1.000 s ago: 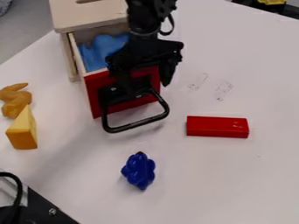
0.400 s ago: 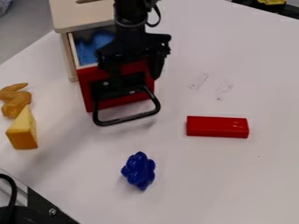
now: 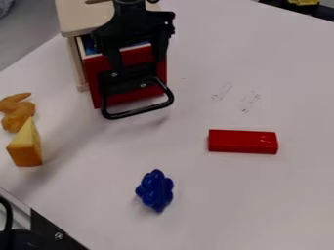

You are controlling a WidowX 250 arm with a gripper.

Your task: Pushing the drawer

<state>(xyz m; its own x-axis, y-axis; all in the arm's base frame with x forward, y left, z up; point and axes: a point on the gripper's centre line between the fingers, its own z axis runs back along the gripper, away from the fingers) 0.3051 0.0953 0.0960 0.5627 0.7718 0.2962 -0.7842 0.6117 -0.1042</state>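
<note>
From where I stand, the pushing looks mostly done: the red-fronted wooden drawer [image 3: 93, 73] sits largely inside the pale wooden cabinet [image 3: 81, 18], yet it isn't home. A strip of the blue contents [image 3: 89, 45] shows behind its front, so I'd say a short stretch of travel is left. The black two-finger gripper [image 3: 138, 64] is at that front, above the black looped handle [image 3: 139, 111], its jaws set wide with red showing between them; whether they press on the panel, I can't tell. What remains, to my mind, is a straight, steady shove until the gap closes, since a push off to one side might make it bind. Out on the white worktop [image 3: 219, 195], the glossy red block [image 3: 242, 141] lies well clear of its path
</note>
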